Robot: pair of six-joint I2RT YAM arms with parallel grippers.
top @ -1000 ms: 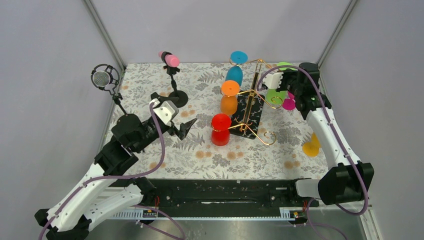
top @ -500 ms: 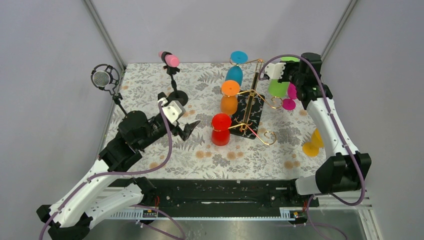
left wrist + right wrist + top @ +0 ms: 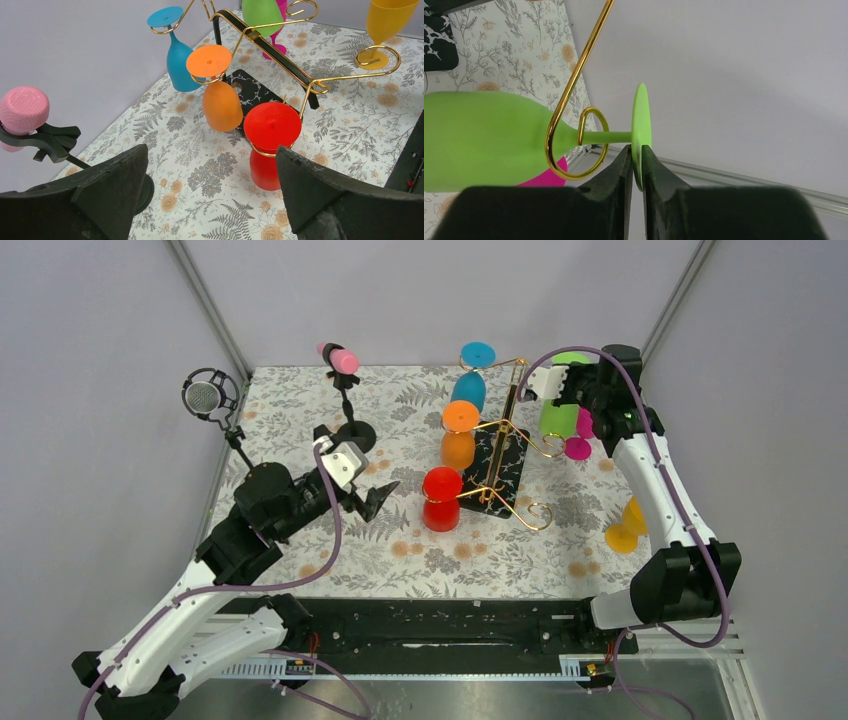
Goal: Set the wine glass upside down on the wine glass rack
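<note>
Right gripper point(image 3: 636, 161) is at the foot rim of the green glass point(image 3: 484, 137), one finger on each face of the disc. Can't tell how hard the pinch is, or whether it's easing off. The glass sits on the rack point(image 3: 497, 468): stem through the loop on the far right arm, foot above the loop, bowl hanging below, upside down. That's the back right of the table point(image 3: 450, 560).

Clutter: magenta glass point(image 3: 580, 440) stands on the table just right of the green bowl. Wrist view shows it directly behind the bowl; can't tell if they touch. Yellow glass point(image 3: 622, 528) is on the table further forward, beside my right forearm, well apart from the rack. The rack also carries three inverted glasses on its left side: blue glass point(image 3: 468, 388) at the back, orange glass point(image 3: 458, 440) in the middle, red glass point(image 3: 440, 498) nearest.

Left gripper point(image 3: 368, 498) is wide open, holding nothing, hovering left of the red glass, with the rack's post between it and the green one. Pink mic point(image 3: 340, 358) and grey mic point(image 3: 203, 395) stand at the far left.
</note>
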